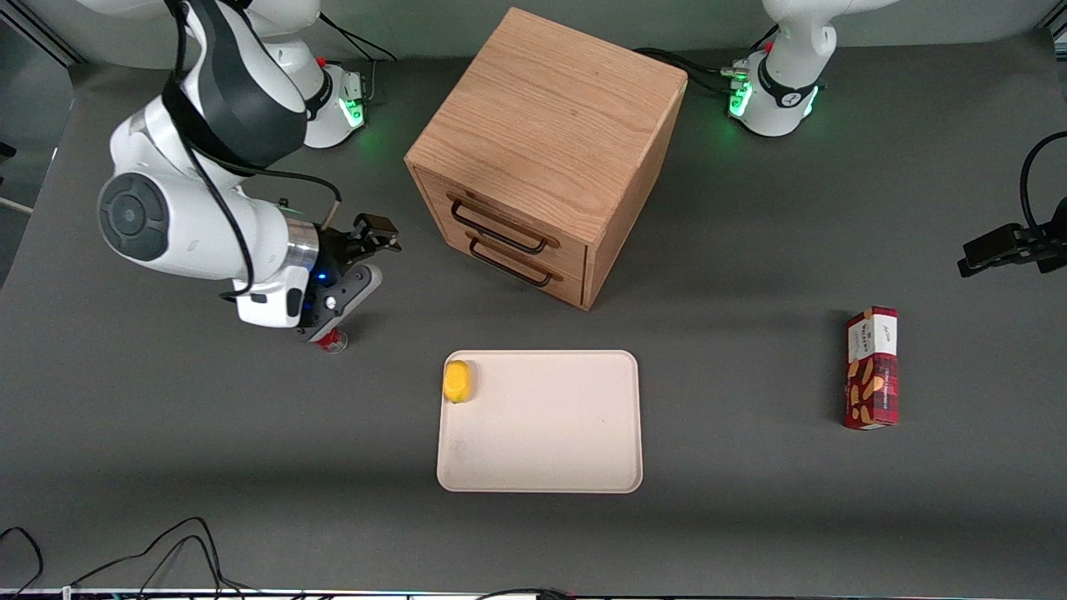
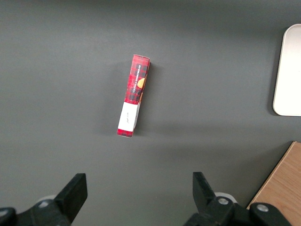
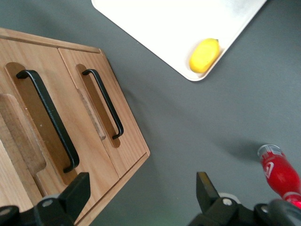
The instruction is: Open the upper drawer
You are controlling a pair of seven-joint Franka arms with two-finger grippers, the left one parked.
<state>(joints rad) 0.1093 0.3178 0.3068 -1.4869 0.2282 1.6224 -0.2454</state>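
The oak cube cabinet (image 1: 546, 108) stands at the table's middle with both drawers shut. The upper drawer (image 1: 533, 218) has a long black wire handle (image 1: 498, 225); the twin lower drawer (image 1: 542, 282) sits under it. In the right wrist view the upper drawer (image 3: 76, 115) and its handle (image 3: 47, 115) lie beside the lower drawer's handle (image 3: 104, 102). My right gripper (image 1: 379, 235) is open and empty. It hangs above the table in front of the drawers, toward the working arm's end, apart from both handles. Its fingers (image 3: 77, 192) are spread wide.
A small red bottle (image 1: 333, 340) stands under my wrist and also shows in the right wrist view (image 3: 277, 172). A cream tray (image 1: 542, 467) holding a yellow fruit (image 1: 458, 381) lies nearer the front camera than the cabinet. A red snack box (image 1: 871, 367) lies toward the parked arm's end.
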